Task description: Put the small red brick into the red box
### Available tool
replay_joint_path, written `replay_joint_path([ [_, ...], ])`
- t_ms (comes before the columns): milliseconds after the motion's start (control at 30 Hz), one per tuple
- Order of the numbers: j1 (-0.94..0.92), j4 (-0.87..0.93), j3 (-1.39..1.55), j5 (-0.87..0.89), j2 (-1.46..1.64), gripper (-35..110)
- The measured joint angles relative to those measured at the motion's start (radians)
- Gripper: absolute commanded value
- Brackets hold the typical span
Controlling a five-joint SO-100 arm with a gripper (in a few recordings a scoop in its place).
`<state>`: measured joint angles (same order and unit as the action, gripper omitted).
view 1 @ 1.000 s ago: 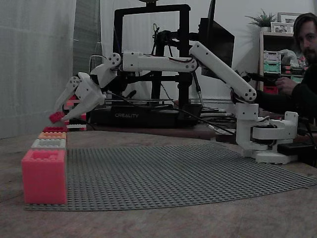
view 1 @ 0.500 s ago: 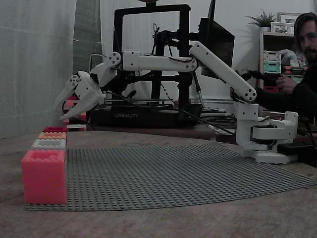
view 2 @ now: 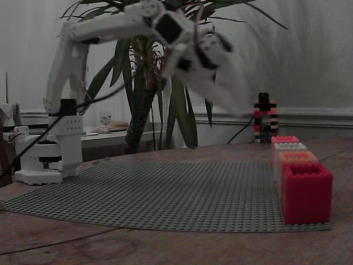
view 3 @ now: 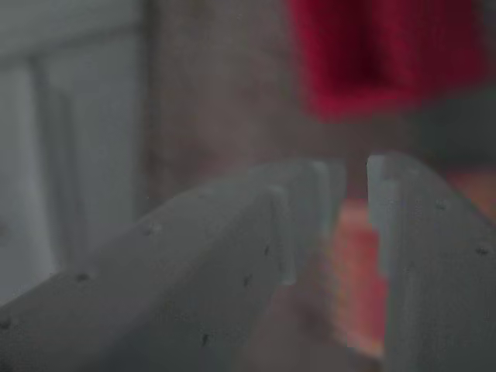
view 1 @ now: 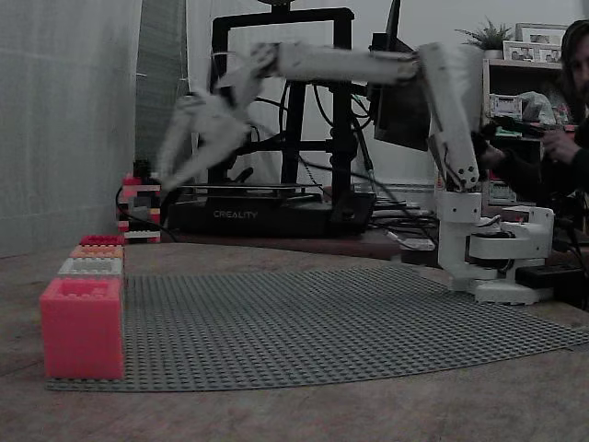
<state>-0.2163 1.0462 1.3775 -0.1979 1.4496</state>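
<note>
The red box (view 2: pixel 306 190) is the deep red one at the near end of a row of boxes; it is the far end of that row (view 1: pixel 101 239) in the other fixed view. It appears as a red blur (view 3: pixel 387 54) at the top of the wrist view. The small red brick is hidden. My gripper (view 1: pixel 168 182) is blurred in mid-air, well above and to the right of the row. It also hangs high above the mat, left of the boxes (view 2: pixel 242 110). In the wrist view the gripper (view 3: pixel 353 174) stands open by a narrow gap with nothing in it.
The row also holds a pinkish-coral box (view 1: pixel 81 327), a grey box (view 1: pixel 90 267) and an orange box (view 1: pixel 97 250), all on the grey studded baseplate (view 1: pixel 350 322). A small brick tower (view 1: pixel 138 207) and a 3D printer (view 1: pixel 276 120) stand behind. A person sits at the right edge.
A second ago the gripper held the small red brick low over the far end of the row. Half a second ago the brick was gone from it. The arm has since swung up and right.
</note>
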Motion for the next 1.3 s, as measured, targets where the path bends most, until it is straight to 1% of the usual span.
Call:
replay_joint_path([
  [133, 0.051, 0.075, 0.367, -0.018, 0.330, 0],
  [267, 0.114, 0.132, 0.660, 0.035, 0.621, 0],
  [533, 0.213, 0.210, 1.112, 0.140, 1.160, 0],
  [733, 0.238, 0.273, 1.321, 0.143, 1.496, 0],
  [1000, 0.238, 0.341, 1.447, 0.161, 1.724, 0],
  [1133, 0.238, 0.347, 1.471, 0.147, 1.759, 0],
  [1300, 0.238, 0.339, 1.476, 0.170, 1.758, 0],
])
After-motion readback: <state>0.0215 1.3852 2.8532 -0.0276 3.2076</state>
